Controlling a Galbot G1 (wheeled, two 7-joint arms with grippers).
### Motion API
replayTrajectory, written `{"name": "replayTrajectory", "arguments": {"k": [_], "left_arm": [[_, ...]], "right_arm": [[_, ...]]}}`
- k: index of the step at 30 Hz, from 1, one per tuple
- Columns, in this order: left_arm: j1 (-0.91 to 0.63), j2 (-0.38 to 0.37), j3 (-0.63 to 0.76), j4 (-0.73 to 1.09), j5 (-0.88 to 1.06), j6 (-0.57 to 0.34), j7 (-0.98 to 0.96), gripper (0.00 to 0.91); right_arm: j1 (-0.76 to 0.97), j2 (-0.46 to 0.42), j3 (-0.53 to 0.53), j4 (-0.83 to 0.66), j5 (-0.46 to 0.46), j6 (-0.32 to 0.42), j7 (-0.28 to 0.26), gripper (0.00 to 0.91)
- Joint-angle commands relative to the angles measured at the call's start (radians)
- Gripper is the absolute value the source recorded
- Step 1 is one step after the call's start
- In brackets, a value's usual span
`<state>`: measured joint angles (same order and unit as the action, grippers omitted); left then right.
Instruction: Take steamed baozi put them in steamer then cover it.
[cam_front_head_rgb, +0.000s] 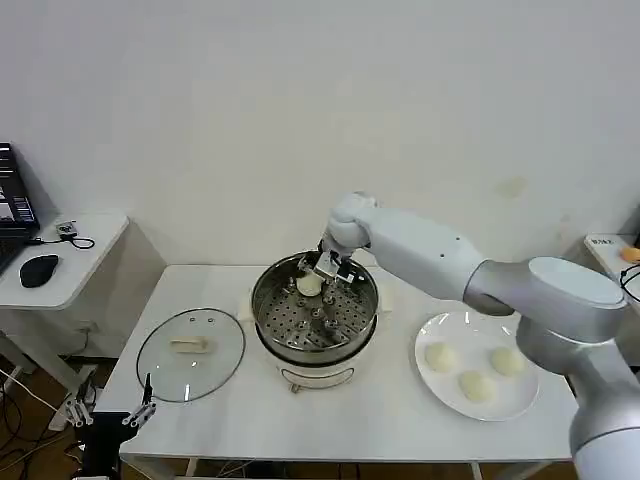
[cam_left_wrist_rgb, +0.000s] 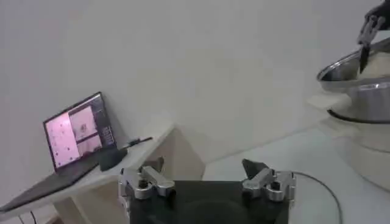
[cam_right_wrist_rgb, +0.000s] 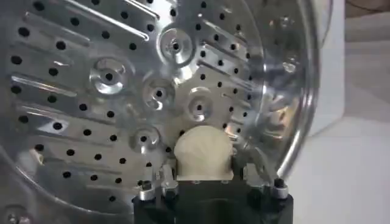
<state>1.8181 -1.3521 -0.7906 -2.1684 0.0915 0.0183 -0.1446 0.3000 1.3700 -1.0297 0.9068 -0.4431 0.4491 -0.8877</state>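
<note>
The steamer (cam_front_head_rgb: 266, 305) stands at the table's middle, its perforated tray (cam_right_wrist_rgb: 109, 79) bare but for one baozi. My right gripper (cam_front_head_rgb: 326, 268) reaches into its far side, opening around that cream-white baozi (cam_front_head_rgb: 309, 286). In the right wrist view that baozi (cam_right_wrist_rgb: 203, 149) sits between the fingers of my right gripper (cam_right_wrist_rgb: 204, 175), resting on the tray. Three more baozi (cam_front_head_rgb: 477, 385) lie on the white plate (cam_front_head_rgb: 429, 380) to the right. The glass cover (cam_front_head_rgb: 190, 352) lies flat on the table left of the steamer. Low at the table's left front corner my left gripper (cam_front_head_rgb: 140, 408) hangs open and holds nothing; its own view shows the left gripper (cam_left_wrist_rgb: 203, 163) and the steamer (cam_left_wrist_rgb: 359, 79).
A white side table (cam_front_head_rgb: 75, 285) at the far left carries a laptop (cam_left_wrist_rgb: 76, 131) and a black mouse (cam_front_head_rgb: 38, 270). Bare tabletop lies in front of the steamer and between the cover and plate. A wall closes the back.
</note>
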Motion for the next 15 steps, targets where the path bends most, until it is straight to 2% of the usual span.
{"name": "replayTrajectory", "arguments": {"k": [1, 4, 8, 11, 15], "left_arm": [[-0.001, 0.001, 0.001, 0.0, 0.0, 0.0, 0.0, 0.907], [-0.003, 0.001, 0.001, -0.005, 0.0, 0.002, 0.001, 0.907], [-0.004, 0.002, 0.001, -0.008, -0.001, 0.002, 0.001, 0.907], [-0.004, 0.004, 0.0, -0.011, -0.003, 0.002, 0.002, 0.907], [-0.007, 0.013, -0.001, -0.01, -0.009, 0.002, 0.003, 0.907]], "right_arm": [[-0.008, 0.009, 0.001, -0.022, -0.041, 0.027, 0.011, 0.907], [-0.004, 0.016, 0.0, -0.029, -0.038, 0.04, 0.03, 0.907], [0.018, 0.004, 0.002, 0.005, 0.014, 0.025, 0.016, 0.907], [0.069, -0.037, -0.003, 0.086, 0.12, -0.035, -0.026, 0.907], [0.161, -0.127, -0.017, 0.259, 0.285, -0.189, -0.086, 0.907]]}}
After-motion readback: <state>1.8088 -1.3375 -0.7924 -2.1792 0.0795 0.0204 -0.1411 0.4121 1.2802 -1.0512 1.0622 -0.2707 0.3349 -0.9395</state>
